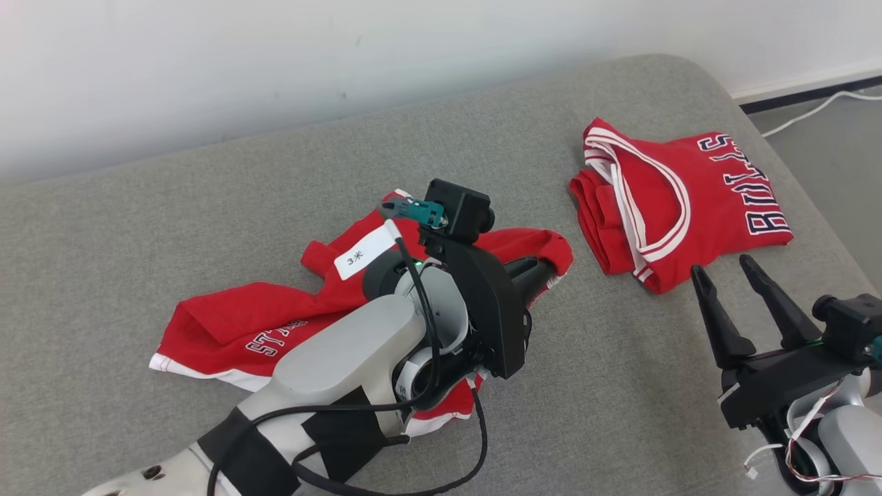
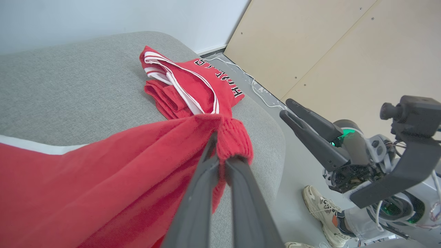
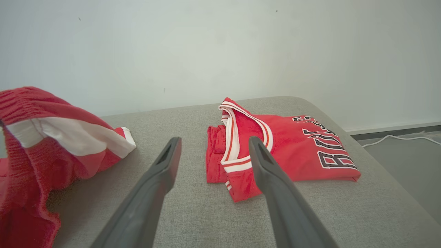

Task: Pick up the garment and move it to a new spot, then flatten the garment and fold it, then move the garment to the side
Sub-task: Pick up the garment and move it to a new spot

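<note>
Left gripper (image 2: 222, 151) clamped shut on the ribbed edge of the red garment (image 1: 234, 331), crumpled mid-surface (image 1: 207, 207); right gripper (image 1: 721, 265) spread wide, empty, just beside the folded jersey (image 1: 696, 200) near the right edge.

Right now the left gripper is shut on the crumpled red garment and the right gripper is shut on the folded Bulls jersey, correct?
The left gripper is shut on the crumpled red garment, but the right gripper is open and empty, near the folded Bulls jersey; the right wrist view shows it.
</note>
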Robot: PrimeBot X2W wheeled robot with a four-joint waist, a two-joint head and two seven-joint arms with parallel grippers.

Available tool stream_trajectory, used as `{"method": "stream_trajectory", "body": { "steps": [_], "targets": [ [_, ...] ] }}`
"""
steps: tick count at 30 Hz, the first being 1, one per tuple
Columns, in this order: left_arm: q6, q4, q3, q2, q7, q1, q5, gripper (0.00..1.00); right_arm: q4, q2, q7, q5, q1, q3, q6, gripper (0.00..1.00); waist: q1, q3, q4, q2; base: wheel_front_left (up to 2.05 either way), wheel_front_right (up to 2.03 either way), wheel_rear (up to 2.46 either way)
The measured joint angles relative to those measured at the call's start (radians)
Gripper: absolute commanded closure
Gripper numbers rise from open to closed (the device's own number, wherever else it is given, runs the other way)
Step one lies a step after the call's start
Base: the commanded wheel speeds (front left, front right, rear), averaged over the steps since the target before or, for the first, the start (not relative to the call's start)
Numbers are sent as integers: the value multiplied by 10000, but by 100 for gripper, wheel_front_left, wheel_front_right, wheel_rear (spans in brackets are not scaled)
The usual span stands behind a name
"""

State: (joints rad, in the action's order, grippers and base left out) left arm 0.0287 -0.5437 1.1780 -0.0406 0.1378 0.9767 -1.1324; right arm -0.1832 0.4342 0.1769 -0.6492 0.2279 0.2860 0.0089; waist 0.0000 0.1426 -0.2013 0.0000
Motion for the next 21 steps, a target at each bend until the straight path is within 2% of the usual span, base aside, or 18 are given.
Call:
{"method": "stream_trajectory", "body": {
  "steps": [1, 12, 14, 15, 16, 18, 21],
  "targets": [
    [-102, -2, 56, 0, -155, -1, -180, 0, -50, -2, 10, -2, 22, -17, 0, 0, 1, 36, -35, 0, 0, 0, 0],
    [-207, -242, 974, -15, -742, 434, -876, 0, -648, 40, 222, -4, 19, -226, 84, 0, 1, -128, 225, 0, 0, 0, 0],
    [-121, -347, 1373, -23, -100, 441, -775, 0, -759, 35, 230, -4, 17, -211, 90, 0, 0, -256, 311, 0, 0, 0, 0],
    [192, -332, 1496, -33, 322, 375, -685, 0, -796, 31, 234, -4, 18, -184, 102, 0, 0, -328, 350, 0, 0, 0, 0],
    [272, -232, 1486, -27, 468, 222, -727, 0, -823, 17, 257, -4, 18, -144, 119, 0, 0, -407, 388, 0, 0, 0, 0],
    [217, -155, 1438, 0, 825, -124, -802, 0, -851, -17, 259, -4, 18, -96, 176, 0, 0, -567, 452, 0, 0, 0, 0],
    [242, -205, 1369, -17, 1708, -423, -322, 0, -872, -19, 259, -2, -10, -71, 176, 0, 0, -787, 541, 0, 0, 0, 0]
  ]
}}
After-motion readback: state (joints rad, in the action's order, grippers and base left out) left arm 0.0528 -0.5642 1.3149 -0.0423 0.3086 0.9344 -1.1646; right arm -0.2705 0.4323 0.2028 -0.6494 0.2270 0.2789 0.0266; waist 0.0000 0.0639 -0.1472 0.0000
